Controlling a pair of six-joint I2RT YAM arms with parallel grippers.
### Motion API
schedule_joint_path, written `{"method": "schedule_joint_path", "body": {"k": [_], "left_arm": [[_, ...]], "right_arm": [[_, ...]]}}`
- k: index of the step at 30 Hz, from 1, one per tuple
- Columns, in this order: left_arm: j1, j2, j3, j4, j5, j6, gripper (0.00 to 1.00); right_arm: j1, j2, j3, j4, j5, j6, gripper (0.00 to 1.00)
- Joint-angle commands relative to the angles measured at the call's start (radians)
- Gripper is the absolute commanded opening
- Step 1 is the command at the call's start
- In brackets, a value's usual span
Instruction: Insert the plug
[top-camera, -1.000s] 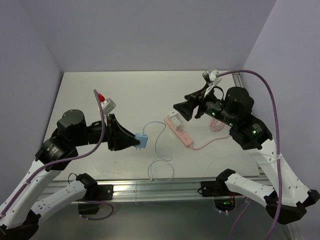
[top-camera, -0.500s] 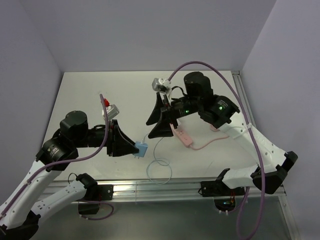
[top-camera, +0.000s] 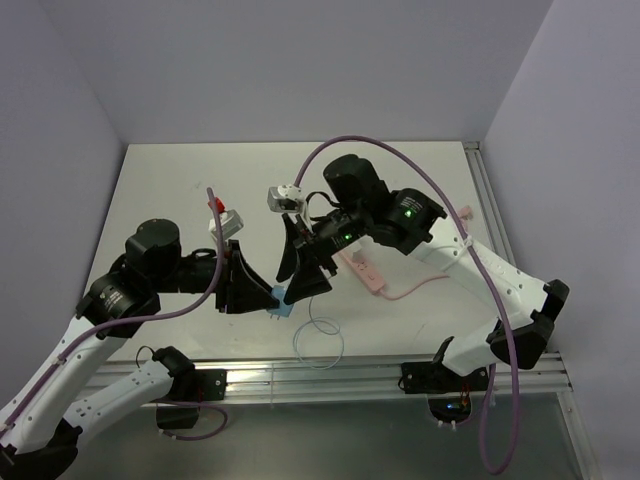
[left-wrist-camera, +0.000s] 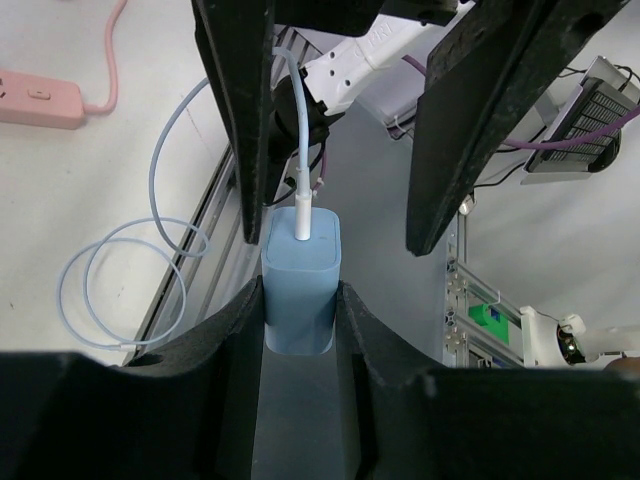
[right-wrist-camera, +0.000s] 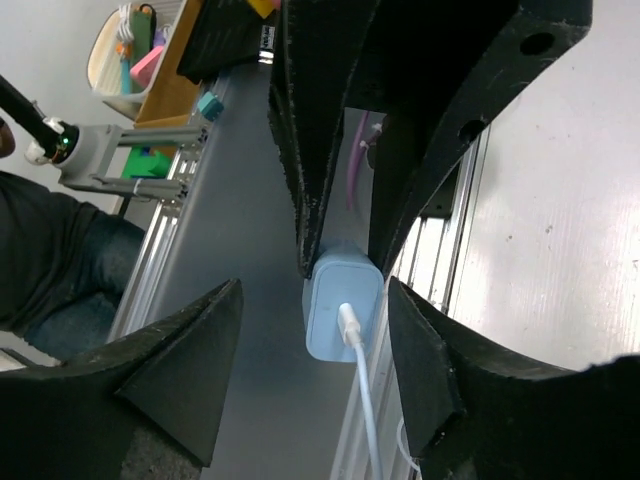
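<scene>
Holding of the blue charger plug (left-wrist-camera: 300, 280) is done by the left tool (top-camera: 268, 296), which is closed on its sides, in the air over the near edge of the table (top-camera: 170, 190). The right tool (right-wrist-camera: 315, 287) is spread wide on either side of its cable end, apparently not touching. A handover seems to be in hand; next, a firm, centred closing is needed. The pink power strip (top-camera: 363, 271) lies apart, and the loose cable (top-camera: 322, 340) may be caught.

Blue plug (left-wrist-camera: 300, 285) raised, apart from the pink power strip (top-camera: 366, 274).
</scene>
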Motion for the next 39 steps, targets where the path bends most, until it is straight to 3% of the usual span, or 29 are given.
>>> {"method": "schedule_joint_path", "body": {"k": [1, 15, 18, 20, 22, 24, 26, 27, 29, 31, 32, 34, 35, 39], "left_arm": [[-0.003, -0.002, 0.004, 0.04, 0.018, 0.019, 0.0], [-0.003, 0.003, 0.018, 0.027, 0.014, 0.03, 0.0], [-0.003, 0.003, 0.019, 0.027, 0.017, 0.031, 0.0], [-0.003, 0.003, 0.022, 0.025, 0.017, 0.033, 0.0], [-0.003, 0.003, 0.021, 0.017, 0.017, 0.04, 0.0], [-0.003, 0.006, 0.028, 0.007, -0.006, 0.05, 0.0], [-0.003, 0.009, 0.051, -0.045, -0.098, 0.054, 0.33], [-0.003, 0.003, 0.068, -0.059, -0.223, 0.045, 0.47], [-0.003, -0.008, 0.09, -0.094, -0.329, 0.034, 0.71], [-0.003, -0.025, 0.097, -0.102, -0.479, 0.008, 0.79], [-0.003, -0.029, 0.108, -0.117, -0.547, -0.005, 0.85], [-0.003, -0.04, 0.122, -0.145, -0.711, -0.044, 0.86], [-0.003, -0.043, 0.123, -0.157, -0.75, -0.062, 0.87], [-0.003, -0.055, 0.096, -0.138, -0.799, -0.078, 0.87]], "right_arm": [[0.015, 0.004, -0.004, 0.011, 0.028, 0.026, 0.66], [0.042, 0.028, -0.052, 0.019, 0.054, 0.044, 0.5], [0.044, 0.03, -0.059, 0.023, 0.048, 0.041, 0.4], [0.042, 0.027, -0.067, 0.031, 0.048, 0.043, 0.24], [0.042, 0.022, -0.073, 0.031, 0.036, 0.034, 0.0], [0.044, 0.004, -0.09, 0.046, 0.033, 0.026, 0.0], [0.044, -0.054, -0.151, 0.119, 0.12, 0.052, 0.0], [0.038, -0.08, -0.185, 0.15, 0.155, 0.069, 0.0], [0.021, -0.145, -0.26, 0.187, 0.235, 0.096, 0.0], [-0.004, -0.201, -0.323, 0.201, 0.303, 0.121, 0.0], [-0.008, -0.221, -0.34, 0.201, 0.411, 0.13, 0.0], [-0.01, -0.275, -0.375, 0.188, 0.54, 0.15, 0.0], [-0.01, -0.287, -0.378, 0.149, 0.703, 0.191, 0.0], [-0.048, -0.309, -0.382, -0.016, 1.017, 0.271, 0.0]]}}
